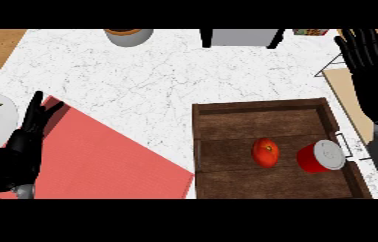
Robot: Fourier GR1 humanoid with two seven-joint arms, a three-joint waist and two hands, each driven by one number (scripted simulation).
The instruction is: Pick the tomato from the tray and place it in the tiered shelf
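Spotting tomato (266, 152) mid tray (258, 111), beside red can (321, 157). We judge it round, smooth, soft: cup sides. Our right hand (360, 51) open, empty; left hand (29, 131) straight-fingered over red mat (103, 156).

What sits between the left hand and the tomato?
In the head view, the red mat, a strip of bare counter and the tray's left wall lie between the left hand and the tomato.
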